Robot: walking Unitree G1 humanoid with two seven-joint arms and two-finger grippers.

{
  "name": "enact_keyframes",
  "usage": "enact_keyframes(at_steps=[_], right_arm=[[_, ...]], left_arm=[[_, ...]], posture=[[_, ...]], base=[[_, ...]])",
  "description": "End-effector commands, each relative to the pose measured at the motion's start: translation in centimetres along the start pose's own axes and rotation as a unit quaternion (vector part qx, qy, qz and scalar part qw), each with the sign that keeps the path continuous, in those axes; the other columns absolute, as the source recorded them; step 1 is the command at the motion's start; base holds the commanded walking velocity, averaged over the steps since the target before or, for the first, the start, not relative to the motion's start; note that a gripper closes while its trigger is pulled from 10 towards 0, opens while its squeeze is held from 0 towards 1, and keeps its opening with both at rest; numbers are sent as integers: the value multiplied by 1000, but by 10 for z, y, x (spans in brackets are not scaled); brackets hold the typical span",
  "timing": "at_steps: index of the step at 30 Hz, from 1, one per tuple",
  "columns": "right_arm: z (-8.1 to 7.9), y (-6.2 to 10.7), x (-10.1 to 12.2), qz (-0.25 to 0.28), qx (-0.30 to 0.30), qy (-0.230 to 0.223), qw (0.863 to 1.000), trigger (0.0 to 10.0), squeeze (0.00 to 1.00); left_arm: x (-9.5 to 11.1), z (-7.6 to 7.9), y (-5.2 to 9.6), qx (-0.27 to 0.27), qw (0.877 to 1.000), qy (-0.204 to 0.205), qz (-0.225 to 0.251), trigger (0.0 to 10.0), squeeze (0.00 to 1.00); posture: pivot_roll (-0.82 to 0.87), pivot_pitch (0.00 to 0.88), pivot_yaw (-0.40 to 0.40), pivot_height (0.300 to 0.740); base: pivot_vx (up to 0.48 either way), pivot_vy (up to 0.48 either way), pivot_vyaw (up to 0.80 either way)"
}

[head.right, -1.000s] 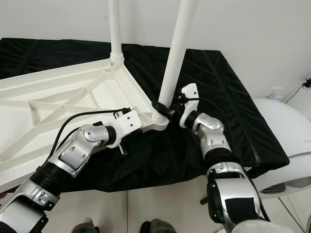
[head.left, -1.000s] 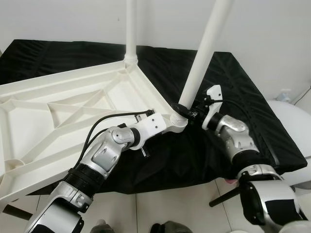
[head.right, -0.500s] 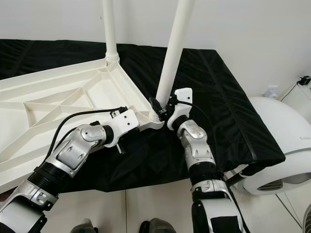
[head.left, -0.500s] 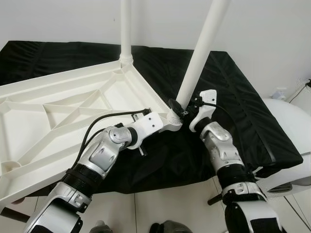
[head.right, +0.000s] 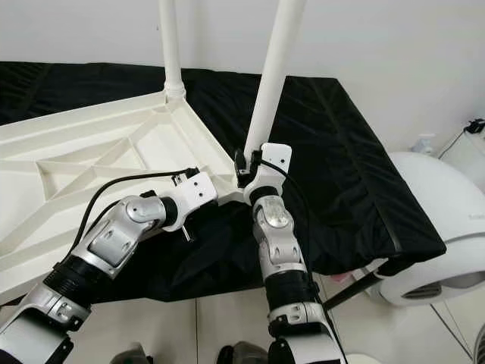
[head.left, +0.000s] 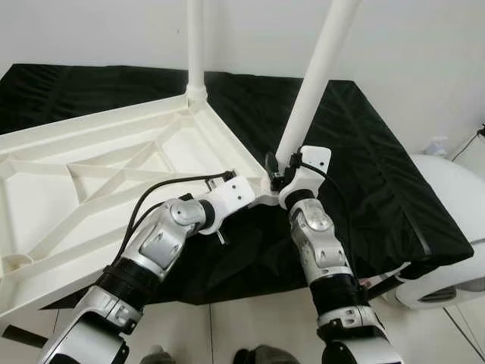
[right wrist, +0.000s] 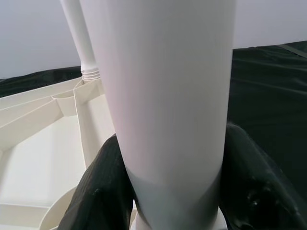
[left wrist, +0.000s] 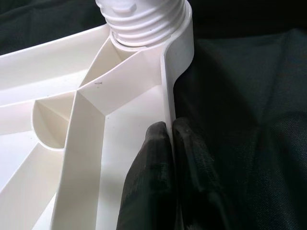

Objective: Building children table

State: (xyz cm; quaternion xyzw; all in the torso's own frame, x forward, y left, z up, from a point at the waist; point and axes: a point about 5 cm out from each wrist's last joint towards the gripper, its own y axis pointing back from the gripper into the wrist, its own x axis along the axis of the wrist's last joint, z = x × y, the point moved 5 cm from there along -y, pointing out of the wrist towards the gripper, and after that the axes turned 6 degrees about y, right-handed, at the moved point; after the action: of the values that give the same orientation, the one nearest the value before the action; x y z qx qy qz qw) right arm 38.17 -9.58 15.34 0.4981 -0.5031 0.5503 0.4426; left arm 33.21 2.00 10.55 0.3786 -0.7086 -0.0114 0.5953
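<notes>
**Observer:** What worries you from here?

**Operator:** Cross-threading, mostly. I have the right gripper [head.left: 279,168] clamped around the near table leg [head.left: 312,83] just above its socket, one black finger [right wrist: 108,191] on each side of the white tube. The leg leans a little toward the robot's right as it rises, so if I keep turning it while it sits off-axis, I judge the thread could bind or the leg could pop out of the corner.

**Observer:** And the other arm?

**Operator:** The left gripper [left wrist: 169,143] is pinched on the side rim of the tabletop [head.left: 91,171], close to that same corner, one finger inside the wall and one outside. The rim is thin and smooth, so I think that hold could slip, and then the whole top would swivel on the black cloth [head.left: 364,152] instead of resisting my twist.

**Observer:** Where does the top sit?

**Operator:** It lies upside down on the cloth-covered surface, ribbed underside up, with its near corner beside the cloth's front edge and its near-left part overhanging toward the floor.

**Observer:** Which way do the legs run?

**Operator:** Their long axes point up and away from the underside. The far leg [head.left: 195,42] stands nearly vertical in its corner; the near one is tilted, foot end high, threaded end [left wrist: 144,21] down in the socket.
</notes>
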Motion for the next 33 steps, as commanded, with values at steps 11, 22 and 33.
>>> enact_keyframes(at_steps=[11, 22, 33], right_arm=[[31, 9, -12, -27, -62, -14, 998, 10000, 1000], [46, 5, -14, -21, 8, 26, 999, 10000, 0], [25, -5, -16, -32, 223, 44, 973, 10000, 0]], left_arm=[[-12, 26, -6, -50, 999, 7, -15, 10000, 0], [-10, 27, -8, -51, 999, 4, -11, 10000, 0], [-2, 25, -11, -52, 999, -5, -5, 10000, 0]], posture=[[46, 0, -103, 740], [37, 0, -102, 740], [44, 0, -99, 740]], base=[[0, 0, 0], [0, 0, 0], [0, 0, 0]])
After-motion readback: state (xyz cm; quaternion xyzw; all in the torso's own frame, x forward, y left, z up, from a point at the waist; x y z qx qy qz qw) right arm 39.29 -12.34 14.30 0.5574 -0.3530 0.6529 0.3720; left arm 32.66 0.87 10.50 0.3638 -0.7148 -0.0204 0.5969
